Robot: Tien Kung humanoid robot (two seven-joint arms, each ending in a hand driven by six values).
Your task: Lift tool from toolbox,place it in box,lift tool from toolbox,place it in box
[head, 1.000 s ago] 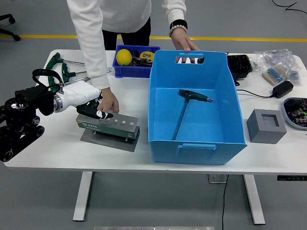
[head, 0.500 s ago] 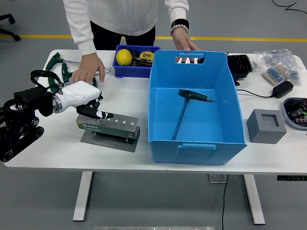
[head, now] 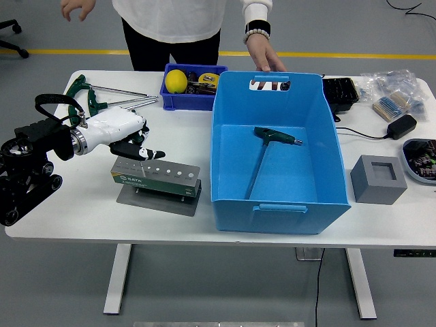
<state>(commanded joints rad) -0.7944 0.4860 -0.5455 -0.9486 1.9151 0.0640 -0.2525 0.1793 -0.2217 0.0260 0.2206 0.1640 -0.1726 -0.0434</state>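
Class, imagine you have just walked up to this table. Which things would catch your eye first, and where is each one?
The big blue box fills the table's middle, with a green-handled T-wrench lying on its floor. At the left, the robot's white left hand hovers over the grey tool stand. At the far side a person's hand rests on the box's rim.
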